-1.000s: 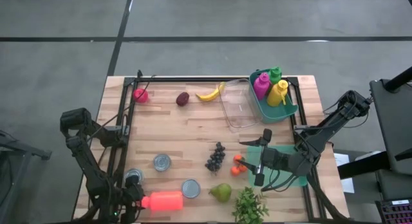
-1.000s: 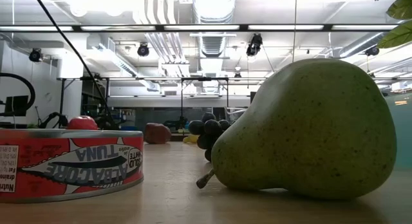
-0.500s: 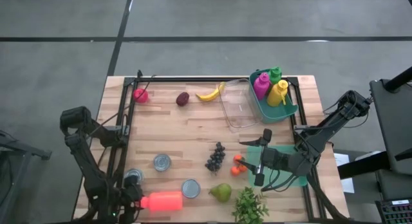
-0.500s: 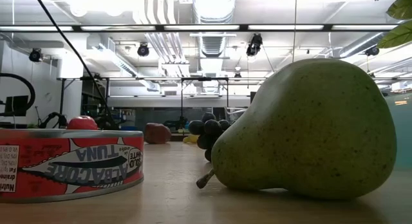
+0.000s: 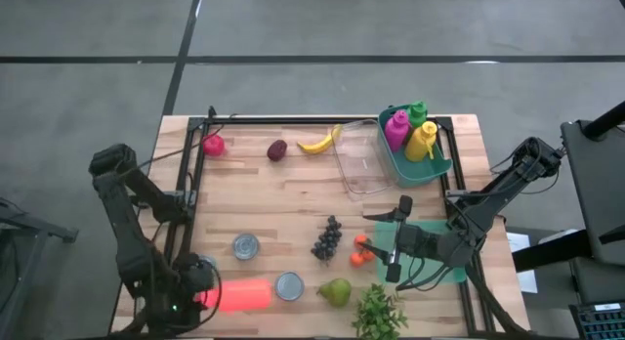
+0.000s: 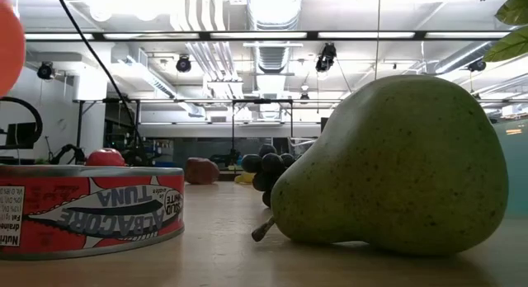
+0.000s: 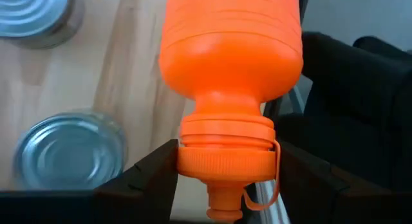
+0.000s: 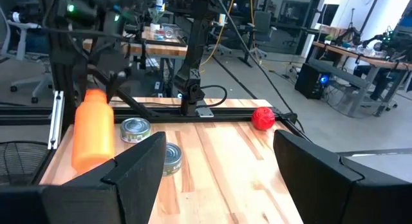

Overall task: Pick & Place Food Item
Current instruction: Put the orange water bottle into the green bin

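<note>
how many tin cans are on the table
3. One can sits left of the grapes, one can is near the front edge left of the pear, and one can is partly hidden under the left arm. More could be hidden.

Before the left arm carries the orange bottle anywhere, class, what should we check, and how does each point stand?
1. Left hand closed on the orange bottle at its cap end: ok.
2. Bottle clear of the table: ok, the low view shows it above the tuna tin.
3. Bottle clear of the nearest open tin: cannot tell.
4. Right hand open, empty and away from the bottle: ok.
5. Grip firm enough for carrying: cannot tell.
</note>
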Controlling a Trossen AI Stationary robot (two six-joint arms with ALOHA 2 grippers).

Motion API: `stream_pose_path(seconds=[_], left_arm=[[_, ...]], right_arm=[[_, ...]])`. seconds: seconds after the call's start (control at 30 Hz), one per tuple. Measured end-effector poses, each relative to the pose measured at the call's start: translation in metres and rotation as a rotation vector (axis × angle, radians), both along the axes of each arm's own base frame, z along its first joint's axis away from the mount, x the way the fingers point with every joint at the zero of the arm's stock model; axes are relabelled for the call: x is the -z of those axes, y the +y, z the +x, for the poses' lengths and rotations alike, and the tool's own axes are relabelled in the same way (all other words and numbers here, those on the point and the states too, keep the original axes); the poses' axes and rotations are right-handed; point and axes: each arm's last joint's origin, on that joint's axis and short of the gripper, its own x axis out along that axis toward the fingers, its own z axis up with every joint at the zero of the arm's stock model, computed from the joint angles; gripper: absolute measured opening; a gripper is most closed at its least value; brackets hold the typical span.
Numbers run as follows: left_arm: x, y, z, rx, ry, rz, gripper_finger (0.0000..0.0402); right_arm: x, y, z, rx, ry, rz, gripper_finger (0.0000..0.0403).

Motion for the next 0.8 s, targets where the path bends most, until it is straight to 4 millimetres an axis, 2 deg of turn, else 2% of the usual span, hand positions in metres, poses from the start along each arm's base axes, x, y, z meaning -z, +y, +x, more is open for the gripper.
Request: stream_pose_path(seconds=[0.23,0.4,0.53,0.7,0.8], left_arm=[[-0.062,0.035,0.034,-0.047,0.173,-0.052,0.0225],[-0.093,0.067,0.052,-0.097,0.265,-0.112,0.0225],[-0.101,0.093,0.066,-0.154,0.350,-0.207,0.0225],[-0.098,0.129,0.083,-0.251,0.481,-0.364,0.0225],[-0.094,0.155,0.093,-0.358,0.561,-0.523,0.0225]], right_arm=[[0.000,0.000,0.000,0.000,0.000,-0.001,0.0285],[0.000,0.000,0.000,0.000,0.000,-0.001,0.0285],[0.000,0.000,0.000,0.000,0.000,-0.001,0.0285],[0.000,0.000,0.000,0.000,0.000,-0.001,0.0285],[0.000,0.000,0.000,0.000,-0.001,0.001,0.0285]])
